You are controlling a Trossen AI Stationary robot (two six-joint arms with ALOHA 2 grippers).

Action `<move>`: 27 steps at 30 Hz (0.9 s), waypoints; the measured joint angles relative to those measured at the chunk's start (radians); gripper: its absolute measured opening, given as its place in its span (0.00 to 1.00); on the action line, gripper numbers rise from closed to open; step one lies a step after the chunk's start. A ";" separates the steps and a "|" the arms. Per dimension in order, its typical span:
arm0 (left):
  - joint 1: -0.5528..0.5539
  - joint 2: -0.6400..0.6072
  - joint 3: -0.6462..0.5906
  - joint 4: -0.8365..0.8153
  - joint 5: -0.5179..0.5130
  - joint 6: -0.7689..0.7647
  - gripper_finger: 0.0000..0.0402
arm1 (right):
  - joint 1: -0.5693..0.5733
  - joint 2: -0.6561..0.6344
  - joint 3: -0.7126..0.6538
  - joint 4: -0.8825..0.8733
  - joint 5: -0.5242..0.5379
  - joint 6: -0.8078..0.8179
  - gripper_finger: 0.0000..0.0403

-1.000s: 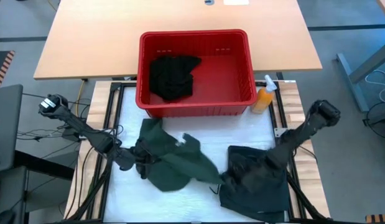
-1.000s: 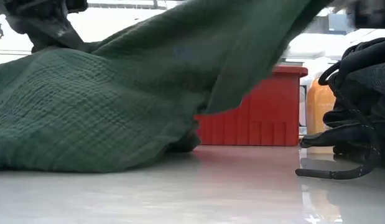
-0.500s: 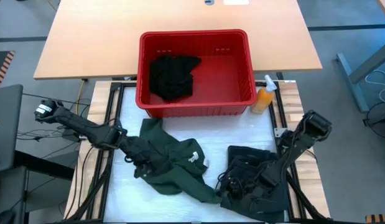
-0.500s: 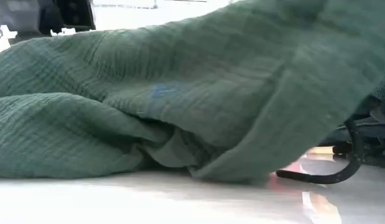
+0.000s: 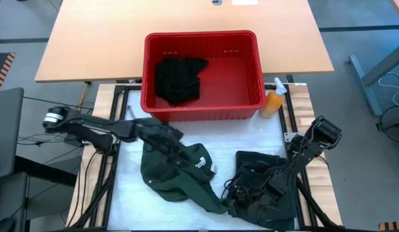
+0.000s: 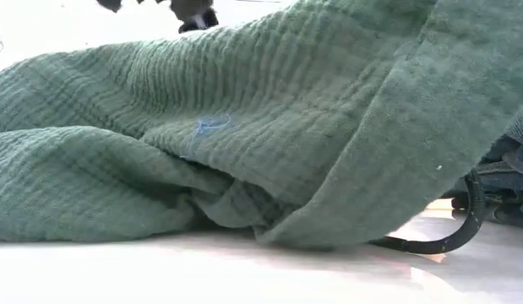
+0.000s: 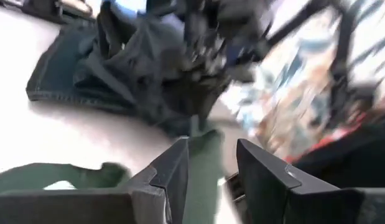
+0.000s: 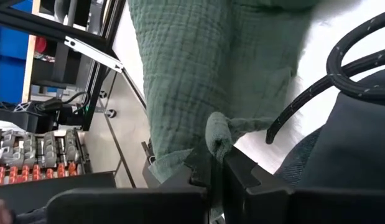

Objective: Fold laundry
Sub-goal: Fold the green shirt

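Observation:
The green garment (image 5: 176,174) lies crumpled on the white table between my two arms and fills the low view (image 6: 202,143). My left gripper (image 5: 176,143) hovers open above its far part; in the left wrist view (image 7: 211,165) nothing sits between the fingers. My right gripper (image 5: 230,191) is low at the garment's right near corner and shut on it (image 8: 218,165). A dark teal garment (image 5: 267,187) lies heaped under my right arm. A black garment (image 5: 180,78) rests in the basket. My right gripper pinches a bunched bit of the green garment's edge (image 8: 218,134) between its two fingers. It comes slanting down from the table's right. How many layers it has, I cannot tell. The rest of the garment lies slack on the table.
The red basket (image 5: 202,111) stands at the table's far side, with the orange spray bottle (image 5: 273,102) at its right corner. A black cord (image 6: 447,243) from the dark garment loops on the table beside my right gripper. Bare white table shows at the near left.
The green garment was held up between both grippers and has come down onto the table. My left gripper has let go of it, risen, and moved toward the table's far right. My right gripper has sunk lower, keeping its hold.

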State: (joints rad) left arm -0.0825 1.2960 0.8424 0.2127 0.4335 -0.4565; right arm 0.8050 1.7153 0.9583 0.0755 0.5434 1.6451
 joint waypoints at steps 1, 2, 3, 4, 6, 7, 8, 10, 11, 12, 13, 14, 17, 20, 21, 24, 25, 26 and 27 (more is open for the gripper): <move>0.000 0.044 0.044 -0.036 0.000 0.047 0.31 | -0.001 0.000 0.000 0.007 0.000 0.000 0.09; 0.000 0.089 0.096 -0.077 0.000 0.107 0.31 | -0.002 0.000 0.000 0.015 0.000 0.000 0.09; 0.005 0.134 0.154 -0.135 0.000 0.187 0.31 | -0.002 0.000 0.000 0.023 0.000 0.000 0.09; 0.009 0.178 0.214 -0.214 -0.004 0.273 0.31 | -0.002 0.000 0.000 0.030 0.000 -0.001 0.09; 0.018 0.275 0.345 -0.395 -0.035 0.443 0.32 | -0.002 0.000 0.000 0.041 0.000 -0.001 0.09; 0.023 0.322 0.414 -0.477 -0.059 0.511 0.33 | -0.001 0.000 0.000 0.049 0.000 -0.002 0.09; 0.025 0.368 0.478 -0.567 -0.087 0.569 0.34 | -0.001 0.000 0.000 0.055 0.000 -0.002 0.09; 0.032 0.456 0.603 -0.708 -0.138 0.662 0.36 | -0.001 0.000 0.000 0.062 0.001 -0.004 0.09; 0.035 0.495 0.657 -0.767 -0.165 0.699 0.37 | -0.001 0.000 0.000 0.064 0.001 -0.004 0.09; 0.039 0.535 0.705 -0.827 -0.185 0.734 0.38 | -0.001 0.000 0.000 0.063 0.002 -0.005 0.09; 0.043 0.573 0.755 -0.880 -0.202 0.765 0.39 | -0.001 0.000 0.000 0.063 0.002 -0.008 0.09; 0.047 0.607 0.798 -0.917 -0.211 0.794 0.40 | -0.001 0.000 0.000 0.064 0.003 -0.016 0.09; 0.058 0.684 0.891 -1.014 -0.208 0.864 0.41 | -0.002 -0.001 0.000 0.064 0.004 -0.036 0.09; 0.067 0.729 0.925 -1.061 -0.211 0.935 0.41 | -0.002 -0.001 0.000 0.067 0.009 -0.046 0.09; 0.071 0.740 0.926 -1.069 -0.211 0.948 0.41 | -0.002 -0.001 0.000 0.069 0.011 -0.046 0.09; 0.088 0.756 0.923 -1.083 -0.197 0.942 0.41 | -0.002 -0.001 0.000 0.068 0.013 -0.047 0.09; 0.095 0.756 0.918 -1.083 -0.186 0.937 0.41 | -0.002 -0.001 0.000 0.069 0.014 -0.051 0.09; 0.100 0.753 0.912 -1.074 -0.180 0.938 0.41 | -0.002 -0.001 0.000 0.069 0.015 -0.054 0.09; 0.106 0.752 0.907 -1.072 -0.180 0.943 0.41 | -0.002 -0.001 0.000 0.068 0.015 -0.057 0.09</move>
State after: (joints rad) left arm 0.0234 2.0484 1.7493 -0.8597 0.2531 0.4863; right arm 0.8028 1.7145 0.9581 0.1438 0.5585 1.5882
